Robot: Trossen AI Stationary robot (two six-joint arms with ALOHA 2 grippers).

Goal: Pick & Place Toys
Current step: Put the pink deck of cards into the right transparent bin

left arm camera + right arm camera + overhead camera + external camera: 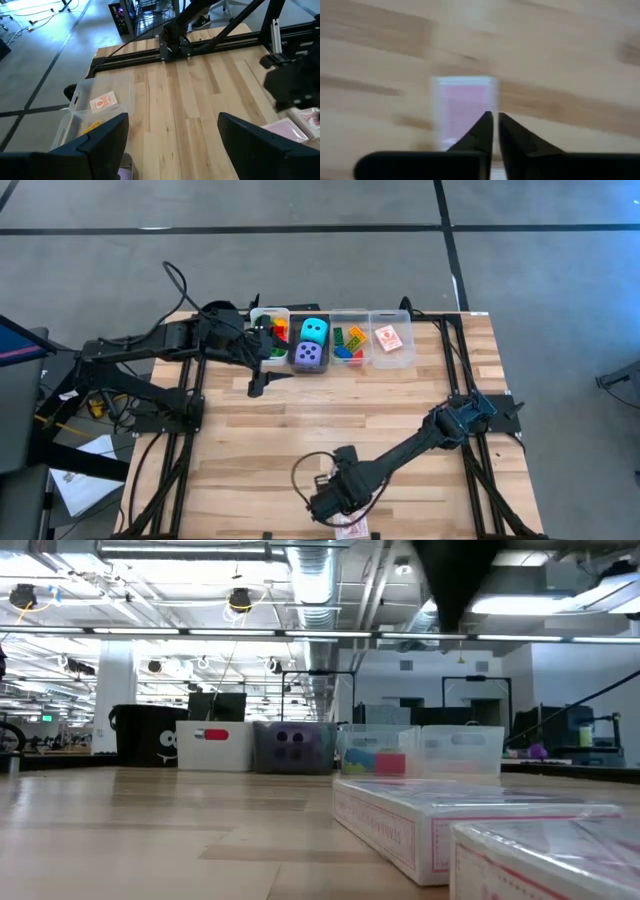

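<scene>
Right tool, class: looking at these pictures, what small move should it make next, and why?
Probably open its fingers and lower over the card. The right tool hovers at the table's near edge with fingers almost shut and nothing between them, the card just beyond their tips. The left tool waits open beside the bins.

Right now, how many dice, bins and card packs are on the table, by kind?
Soft dice: 2, cyan and purple
Plastic bins: 4, in one row
Card packs: 3, one in the end bin, two at the near edge
Total: 9
Bricks are too small and partly hidden, so not counted.
</scene>
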